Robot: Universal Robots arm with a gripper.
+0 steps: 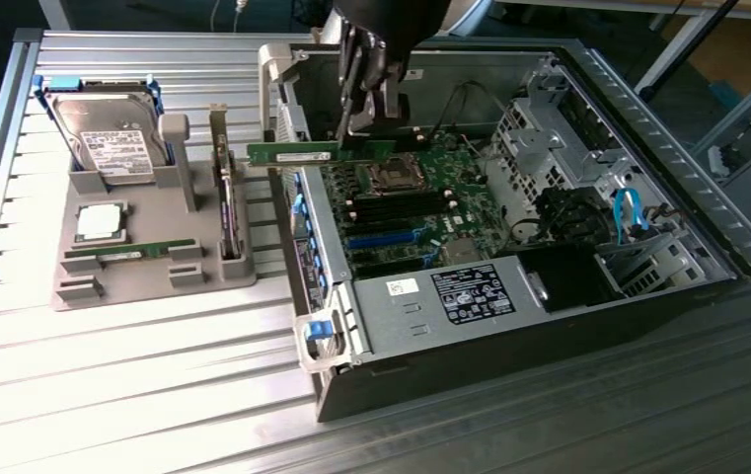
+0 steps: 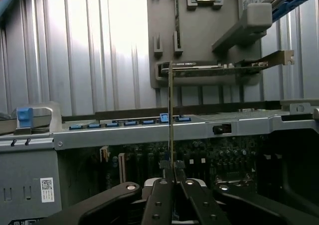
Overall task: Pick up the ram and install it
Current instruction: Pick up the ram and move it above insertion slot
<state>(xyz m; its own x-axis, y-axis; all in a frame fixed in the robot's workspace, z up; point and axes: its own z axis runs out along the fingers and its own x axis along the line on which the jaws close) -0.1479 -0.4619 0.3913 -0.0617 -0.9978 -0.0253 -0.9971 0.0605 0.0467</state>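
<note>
Exterior view: the gripper point(image 1: 372, 136) is clamped partway along the ram point(image 1: 296, 153), which it holds level in the air above the case point(image 1: 507, 346). One end of the stick reaches out past the case wall point(image 1: 316, 232) on the tray point(image 1: 138, 288) side. The wrist view looks down the ram point(image 2: 171, 110) edge-on, a thin line pinched between the closed fingertips of the gripper point(image 2: 172, 169), with the wall point(image 2: 149, 130) and the board below it.

I judge the pick-up done, since the stick is off the tray and carried over the case. Seating is not done: the ram touches nothing, and the dark slots point(image 1: 372, 209) inside the case lie below it and look unfilled. A second ram point(image 1: 125, 254) lies on the tray beside the case.

Room is tight in places. The wall sits under the overhanging end, and the tall handle point(image 1: 276, 79) at the case's corner is near the gripper. Inside the case the processor socket point(image 1: 393, 178) lies just beside the slots, while the drive cage point(image 1: 533, 138) stands well apart from them. Directly above the slots the space looks open.
</note>
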